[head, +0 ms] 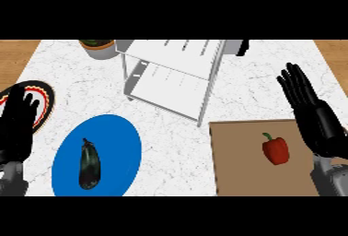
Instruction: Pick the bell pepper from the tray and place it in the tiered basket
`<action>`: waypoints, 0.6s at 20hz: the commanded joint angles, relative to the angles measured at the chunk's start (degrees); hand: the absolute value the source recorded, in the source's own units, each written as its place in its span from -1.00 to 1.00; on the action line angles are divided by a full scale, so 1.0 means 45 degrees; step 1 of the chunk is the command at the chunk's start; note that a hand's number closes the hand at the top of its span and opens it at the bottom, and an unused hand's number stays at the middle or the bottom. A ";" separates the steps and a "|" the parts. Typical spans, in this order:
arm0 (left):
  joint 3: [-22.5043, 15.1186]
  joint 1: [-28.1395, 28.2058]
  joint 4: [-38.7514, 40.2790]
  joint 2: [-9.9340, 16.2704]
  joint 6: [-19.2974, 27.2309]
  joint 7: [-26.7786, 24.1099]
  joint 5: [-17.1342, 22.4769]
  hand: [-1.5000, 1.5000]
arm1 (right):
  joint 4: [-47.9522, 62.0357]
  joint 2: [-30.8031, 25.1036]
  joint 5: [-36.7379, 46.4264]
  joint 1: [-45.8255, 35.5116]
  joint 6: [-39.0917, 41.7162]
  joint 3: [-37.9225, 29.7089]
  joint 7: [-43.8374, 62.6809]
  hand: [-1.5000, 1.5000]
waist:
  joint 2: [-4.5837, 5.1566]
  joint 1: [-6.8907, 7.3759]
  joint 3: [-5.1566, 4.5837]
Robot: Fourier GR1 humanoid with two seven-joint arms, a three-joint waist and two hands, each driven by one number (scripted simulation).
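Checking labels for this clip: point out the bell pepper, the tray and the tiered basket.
bell pepper [275, 150], head view, middle of its red body.
tray [241, 161], head view, bare brown surface left of the pepper.
tiered basket [178, 51], head view, upper shelf's white surface.

white marbled desk [258, 87]. blue plate [115, 133] near left, dark eggplant [88, 164] lying lengthwise on it. patterned plate [45, 99] with red and black rim at far left edge. grey pot [101, 49] with a plant at the back.

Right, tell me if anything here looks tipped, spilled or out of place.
Nothing stands out. The bell pepper lies on the tray, the eggplant on the blue plate, and the tiered basket stands upright.
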 commanded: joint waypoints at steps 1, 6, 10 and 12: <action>-0.0446 0.0204 -0.0550 0.0245 -0.0184 0.0602 -0.0462 0.00 | 0.0040 -0.0321 0.0228 0.0193 -0.0221 -0.0845 -0.0066 1.00 | -0.0001 0.0106 -0.0338; -0.2964 0.1960 0.0839 -0.0720 -0.0382 -0.1068 -0.2360 0.00 | -0.0052 -0.2416 0.1385 0.0540 -0.1937 -0.3607 -0.0658 1.00 | -0.0022 -0.0598 -0.0361; -0.3083 0.2029 0.0937 -0.1057 -0.0610 -0.0944 -0.1951 0.00 | 0.1638 0.0078 0.0817 0.1610 -0.6296 -0.5745 0.0707 -1.00 | -0.0004 -0.0870 -0.0334; -0.3388 0.2470 0.1090 -0.1184 -0.0763 -0.1559 -0.2251 0.00 | 0.0927 0.0978 0.0925 0.2633 -0.6859 -0.6058 -0.0841 -1.00 | -0.0051 -0.0499 -0.0336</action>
